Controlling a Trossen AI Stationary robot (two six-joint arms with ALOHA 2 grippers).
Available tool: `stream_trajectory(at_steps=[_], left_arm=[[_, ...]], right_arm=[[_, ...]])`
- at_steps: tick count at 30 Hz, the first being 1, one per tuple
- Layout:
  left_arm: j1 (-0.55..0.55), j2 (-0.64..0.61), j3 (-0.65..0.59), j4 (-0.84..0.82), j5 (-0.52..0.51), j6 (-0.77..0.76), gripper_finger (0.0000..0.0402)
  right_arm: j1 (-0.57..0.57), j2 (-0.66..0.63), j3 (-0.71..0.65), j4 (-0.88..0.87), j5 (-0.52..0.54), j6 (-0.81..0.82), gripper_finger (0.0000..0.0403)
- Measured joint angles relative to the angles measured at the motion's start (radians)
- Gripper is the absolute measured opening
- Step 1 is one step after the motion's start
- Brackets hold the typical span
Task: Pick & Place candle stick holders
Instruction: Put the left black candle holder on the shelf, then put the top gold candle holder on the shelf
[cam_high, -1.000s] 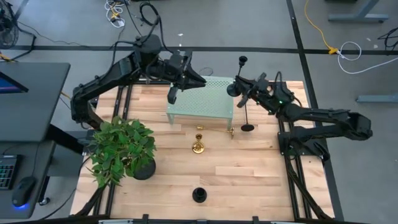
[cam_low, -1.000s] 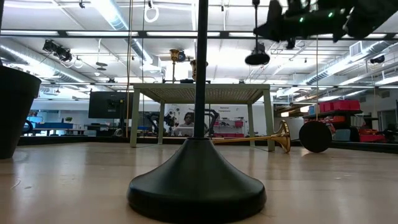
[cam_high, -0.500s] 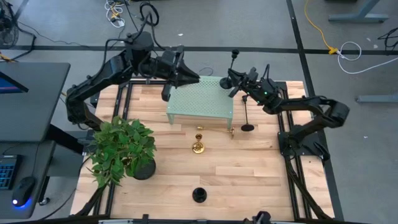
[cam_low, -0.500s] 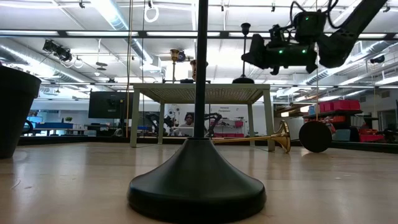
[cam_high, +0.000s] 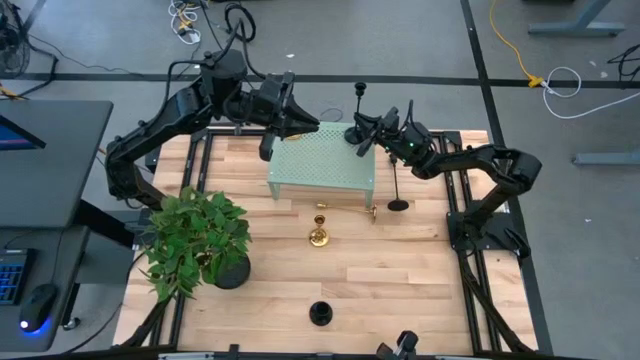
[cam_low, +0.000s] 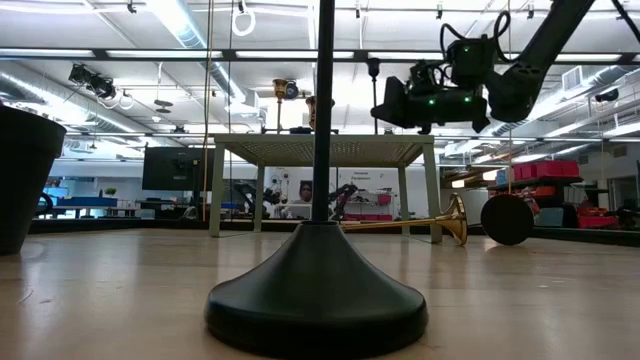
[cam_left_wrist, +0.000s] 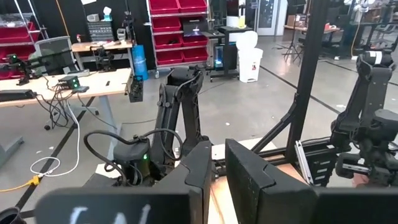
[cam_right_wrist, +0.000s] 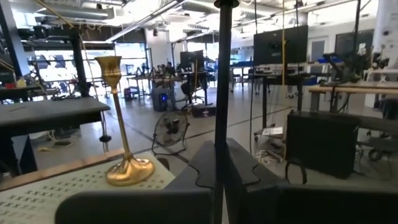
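High view: the right gripper (cam_high: 366, 131), pinched on a black candle holder (cam_high: 357, 112), hangs over the green stand's (cam_high: 322, 168) right end. The left gripper (cam_high: 268, 150), fingers nearly together and empty, waits at the left end. A tilted release could topple it.

Low view: a gold holder (cam_low: 283, 100) stands on the stand; another (cam_low: 410, 224) lies on the table (cam_low: 520, 300).

Right wrist view: the black stem (cam_right_wrist: 219, 99) could clip the upright gold holder nearby. The black pot holds a plant.

Right end effector (cam_high: 372, 131) clamped, raised; left end effector (cam_high: 275, 150) nearly closed, empty
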Motion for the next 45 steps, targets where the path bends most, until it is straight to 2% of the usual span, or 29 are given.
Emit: stream_trajectory(at_steps=[27,38,45], left_arm=[[0.000,-0.001,0.000,-0.015,-0.002,-0.002,0.0051],[0.000,-0.001,0.000,-0.035,-0.002,-0.009,0.0051],[0.000,-0.001,0.000,-0.035,-0.002,-0.010,0.0051]], right_arm=[[-0.026,-0.013,0.000,-0.056,-0.007,-0.026,0.0008],[-0.024,-0.012,-0.003,-0.080,-0.035,-0.022,0.0055],[-0.024,-0.027,-0.003,-0.095,-0.034,-0.022,0.0071]])
